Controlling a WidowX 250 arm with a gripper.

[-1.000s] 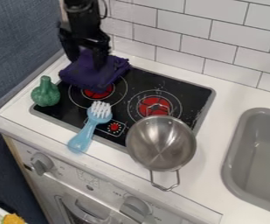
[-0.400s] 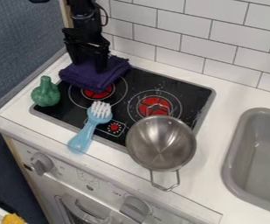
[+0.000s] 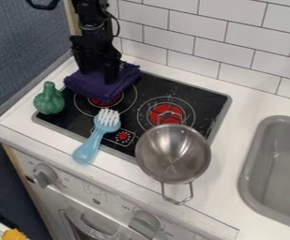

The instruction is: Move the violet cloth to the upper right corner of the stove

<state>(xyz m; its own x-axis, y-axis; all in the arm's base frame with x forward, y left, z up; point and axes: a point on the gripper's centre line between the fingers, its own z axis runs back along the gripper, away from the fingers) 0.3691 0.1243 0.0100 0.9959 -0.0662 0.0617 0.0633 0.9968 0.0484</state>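
Note:
The gripper (image 3: 98, 75) hangs down at the upper left, its two fingers apart and their tips against the violet cloth (image 3: 95, 87), one toward the left and one toward the right. The cloth lies folded in a thick heap over the upper left corner of the black stove (image 3: 197, 96), partly covering the left burner. Some folds of cloth show between the fingers; whether they pinch any of it is hidden.
A green gourd-like object (image 3: 49, 99) stands at the stove's left edge. A blue brush (image 3: 97, 136) lies across the front edge. A metal pot (image 3: 172, 153) sits at the front right, beside the grey sink (image 3: 260, 173). A tiled wall (image 3: 191, 35) runs behind.
The gripper has shifted slightly right and down over the cloth. The cloth has slid a little toward the front right; the rest of the scene is unchanged.

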